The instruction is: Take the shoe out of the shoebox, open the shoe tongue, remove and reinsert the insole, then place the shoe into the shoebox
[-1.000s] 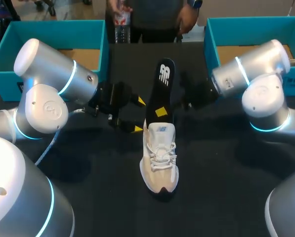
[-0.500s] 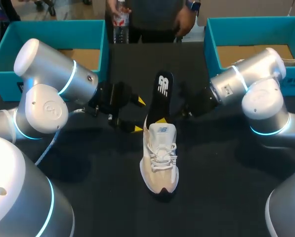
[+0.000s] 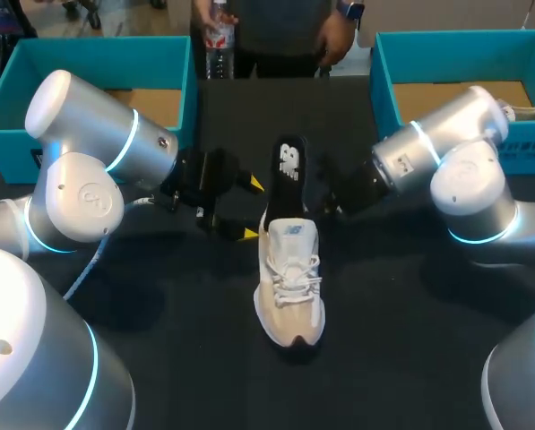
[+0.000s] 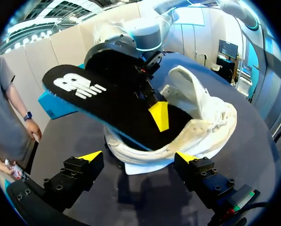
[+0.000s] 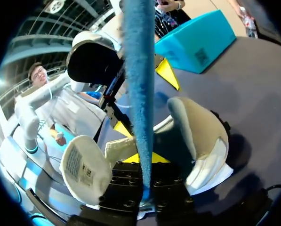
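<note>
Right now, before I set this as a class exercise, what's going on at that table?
The right hand is shut on a black insole. The insole's front end sits in the opening of a pale shoe, and its heel end sticks up and out. The shoe stands on the black table, outside both blue boxes, the left shoebox and the right shoebox. The left hand is open beside the shoe's heel, gripping nothing.

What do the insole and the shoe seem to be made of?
The insole: probably foam, matte black top with a white logo, fuzzy blue edge in the right wrist view. The shoe: soft textile upper, cream and beige, matte, with white laces; the exact fabric is unclear.
</note>
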